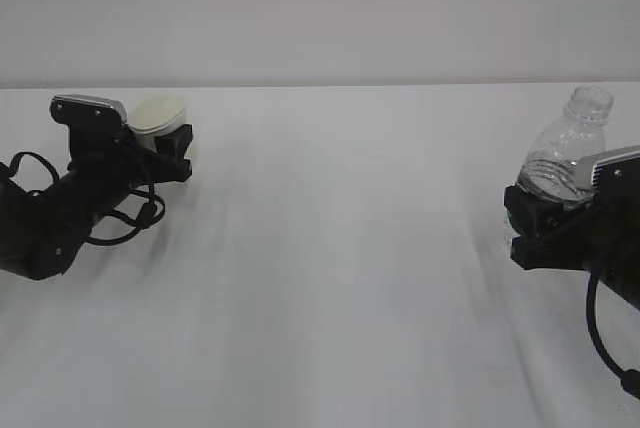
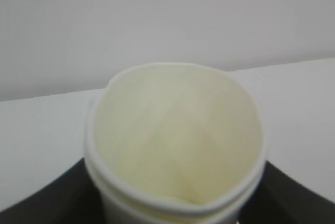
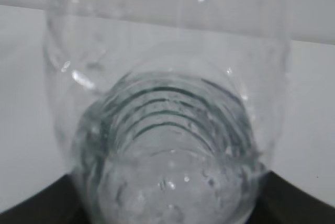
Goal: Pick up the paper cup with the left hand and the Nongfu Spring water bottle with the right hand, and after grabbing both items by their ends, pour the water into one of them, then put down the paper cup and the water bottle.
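Note:
The paper cup is white with a cream inside and sits upright between the black fingers of my left gripper, which is shut on its lower part. In the left wrist view the paper cup fills the middle, a dark finger on each side, and no liquid shows inside it. At the right, the clear ribbed Nongfu Spring water bottle has no cap and leans slightly right. My right gripper is shut on its base. Through the bottle I see droplets and ripples of water near the bottom.
A plain white tabletop stretches between the two arms, with a pale wall behind it. Loose black cables hang beside the left arm, and another cable loops under the right arm.

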